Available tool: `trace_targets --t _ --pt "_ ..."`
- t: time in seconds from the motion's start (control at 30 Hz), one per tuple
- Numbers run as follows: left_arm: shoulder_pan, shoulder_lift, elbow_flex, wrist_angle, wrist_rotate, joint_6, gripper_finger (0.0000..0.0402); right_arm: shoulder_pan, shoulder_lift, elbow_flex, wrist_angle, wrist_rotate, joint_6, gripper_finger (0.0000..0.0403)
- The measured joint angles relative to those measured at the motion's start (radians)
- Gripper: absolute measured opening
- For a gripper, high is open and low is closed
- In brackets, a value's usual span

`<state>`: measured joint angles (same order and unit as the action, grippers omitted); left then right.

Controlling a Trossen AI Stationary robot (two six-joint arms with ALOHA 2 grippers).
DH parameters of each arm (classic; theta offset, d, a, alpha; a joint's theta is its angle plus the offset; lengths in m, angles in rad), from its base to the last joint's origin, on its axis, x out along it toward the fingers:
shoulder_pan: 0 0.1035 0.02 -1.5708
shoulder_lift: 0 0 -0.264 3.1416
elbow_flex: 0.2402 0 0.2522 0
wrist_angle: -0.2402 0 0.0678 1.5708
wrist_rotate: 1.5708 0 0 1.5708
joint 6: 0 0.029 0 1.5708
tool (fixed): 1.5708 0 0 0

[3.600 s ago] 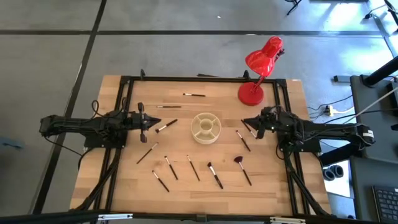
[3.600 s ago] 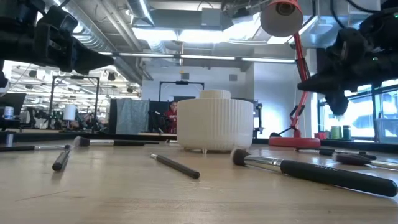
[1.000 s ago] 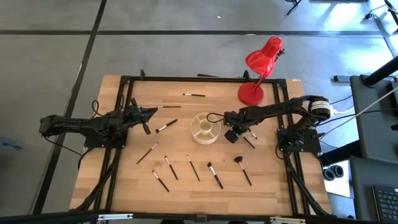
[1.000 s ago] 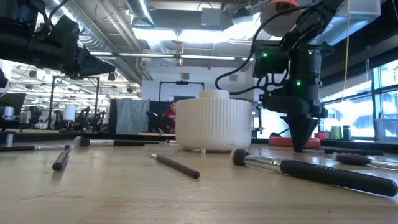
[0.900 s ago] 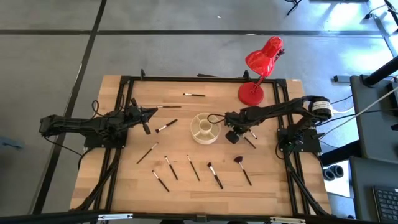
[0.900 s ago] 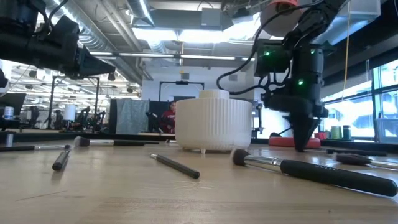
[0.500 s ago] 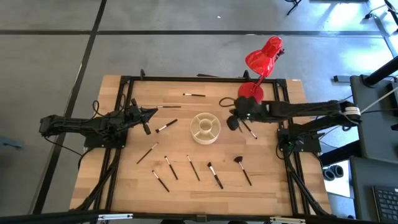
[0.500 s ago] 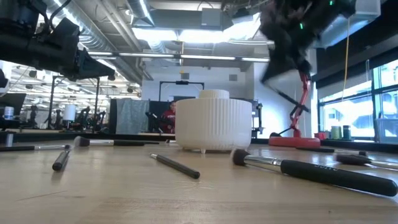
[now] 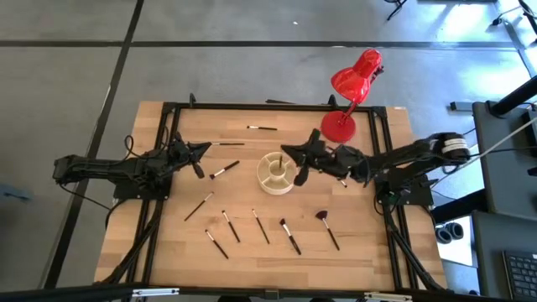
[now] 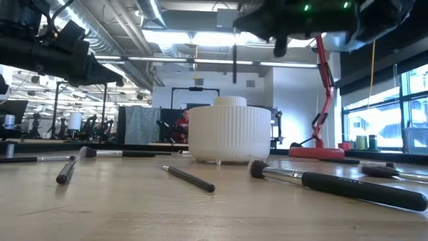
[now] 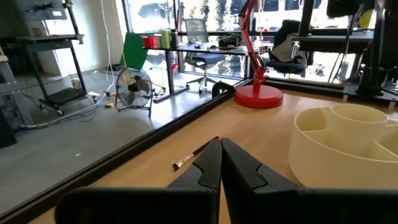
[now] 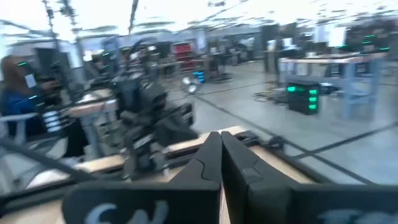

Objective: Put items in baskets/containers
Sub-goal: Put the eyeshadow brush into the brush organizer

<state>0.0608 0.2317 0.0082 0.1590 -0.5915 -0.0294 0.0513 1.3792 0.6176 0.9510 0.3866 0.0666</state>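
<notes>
Cream-coloured and round, the organizer cup [image 9: 277,172] sat in the middle of the wooden table [image 9: 369,252]. The right gripper [image 9: 300,159] hung just beside the cup's rim, on the lamp side, and its fingers were pressed tight on one thin brush [image 10: 234,64]. In the low view that brush pointed straight down, high above the cup, with its long way up and down. To my eye, the brush only needed to go down into a compartment. The left gripper [image 9: 196,152] waited well apart, on the other side of the cup, fingers closed on nothing. More brushes [image 9: 261,226] lay flat on the table nearer the front edge. The right arm was much nearer the cup.
</notes>
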Motion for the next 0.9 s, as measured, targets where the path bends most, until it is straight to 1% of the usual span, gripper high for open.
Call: trace_targets --t 0.17,0.27,0.37,0.5,0.63,0.73,0.8,0.9 --pt "0.000 0.000 0.000 -0.007 0.000 0.006 0.0004 0.000 0.138 0.007 0.088 -0.013 -0.031 0.0001" --pt "0.000 0.000 0.000 -0.007 0.000 0.006 0.0004 0.000 0.198 0.007 0.131 -0.013 -0.053 0.0001" --pt "0.000 0.000 0.000 -0.006 0.000 0.009 0.0004 0.000 0.222 0.007 0.136 -0.013 -0.048 0.0007" --pt "0.000 0.000 0.000 -0.002 -0.006 0.017 0.0004 0.003 0.224 0.007 0.090 -0.012 -0.017 0.0032" --pt "0.000 0.000 0.000 0.001 -0.029 0.017 0.0004 0.005 0.205 0.008 0.007 -0.013 0.044 0.0060" --pt "0.000 0.000 0.000 0.001 -0.042 0.017 0.0004 0.005 0.167 0.008 -0.088 -0.012 0.084 0.0081" --pt "0.000 0.000 0.000 0.001 -0.045 0.018 0.0004 0.005 0.108 0.008 -0.196 -0.001 0.130 0.0091" --pt "0.000 0.000 0.000 0.001 -0.045 0.017 0.0004 0.005 -0.020 0.009 -0.418 0.018 0.199 0.0096"
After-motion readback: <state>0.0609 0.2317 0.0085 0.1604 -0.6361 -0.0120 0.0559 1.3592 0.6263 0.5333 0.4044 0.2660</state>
